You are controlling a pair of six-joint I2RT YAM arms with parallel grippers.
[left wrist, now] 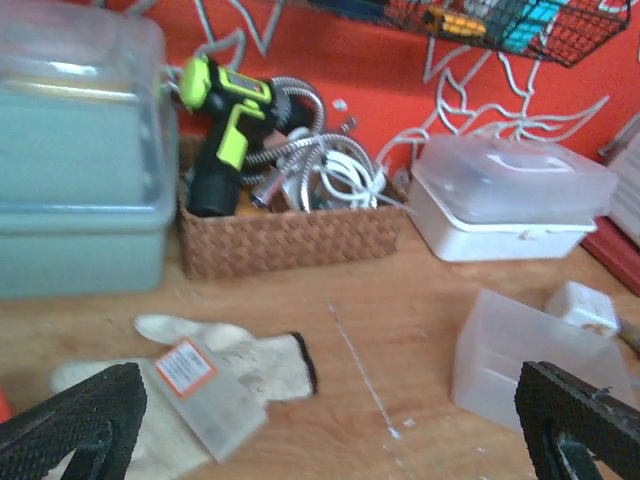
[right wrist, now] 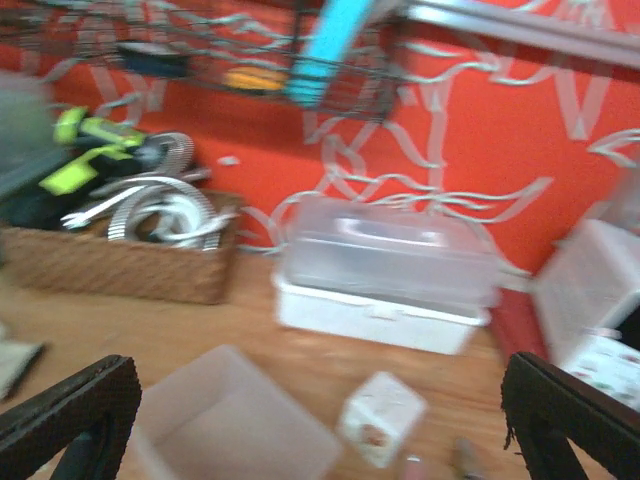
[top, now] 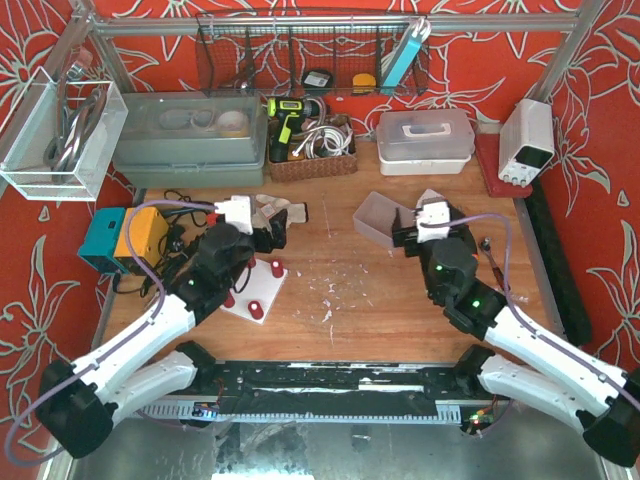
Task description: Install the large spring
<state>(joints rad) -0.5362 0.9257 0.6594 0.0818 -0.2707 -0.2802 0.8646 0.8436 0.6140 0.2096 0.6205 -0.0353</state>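
- Red floral backdrop behind wooden table (top: 350, 310); bins (top: 190, 135) and wicker basket (top: 312, 160) along far edge.
- L gripper (left wrist: 325, 430): fingers (left wrist: 80, 420) spread wide, nothing betw. them; aimed over glove (left wrist: 235, 360) and labelled bag (left wrist: 200, 395), left of table centre.
- R gripper (right wrist: 320, 420): fingers (right wrist: 75, 405) spread wide, empty; over clear box (right wrist: 235, 430), right of table centre.
- Large spring: not made out in any view. Possibly hidden under L wrist near white base (top: 258, 298) w/ red pegs (top: 276, 267), toward left edge; cannot confirm.
- Judged step: locate and pick spring, or check seating if already on base. Status unverified.
- Recommended: draw L wrist back enough to expose base and pegs before any closing; confirm spring position first.
- If pick req'd: approach square to coil, pinch mid-length, light force only. Over-squeeze likely to deform it or fire it sideways.
- At install: align w/ peg from straight above, lower w/o tilt, release only once seated; steady base w/ R gripper if sliding.
- Risk: glove and bag well below L fingers. Avoid snagging.
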